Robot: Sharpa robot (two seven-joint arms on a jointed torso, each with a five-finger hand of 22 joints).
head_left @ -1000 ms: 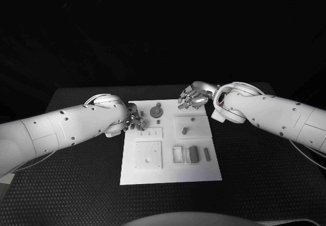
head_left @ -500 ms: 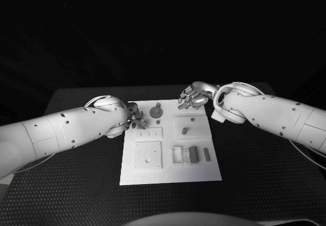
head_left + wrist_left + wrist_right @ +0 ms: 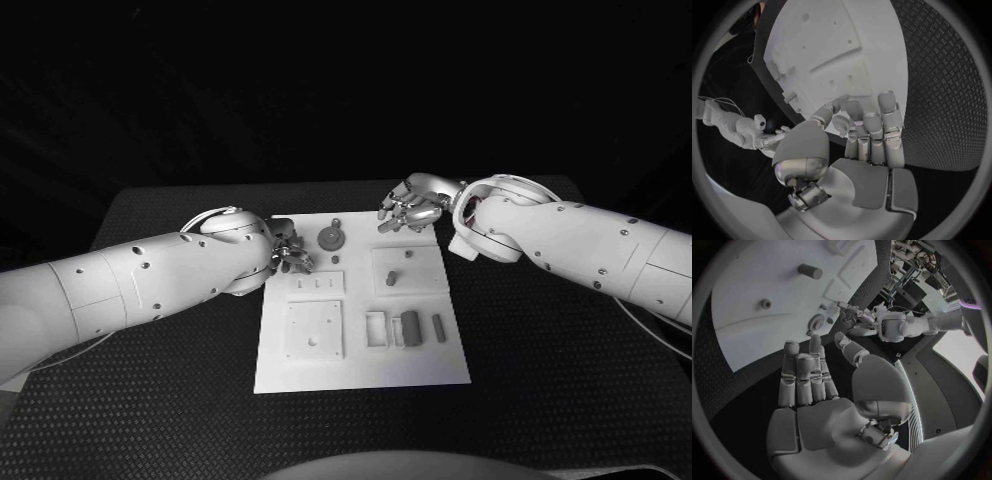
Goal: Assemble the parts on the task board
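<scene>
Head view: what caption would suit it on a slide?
Two robot hands, left and right, hover at the far end of a white task board.

One task board (image 3: pixel 361 370), one desk (image 3: pixel 173 400), two hands: left (image 3: pixel 289 252) and right (image 3: pixel 408 208).

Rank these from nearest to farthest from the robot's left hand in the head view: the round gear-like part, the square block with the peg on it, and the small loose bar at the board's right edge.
From the left hand:
1. The round gear-like part, just beside it at the board's far end.
2. The square block with the peg, right of the middle.
3. The small loose bar, near the right edge, toward the robot.
</scene>
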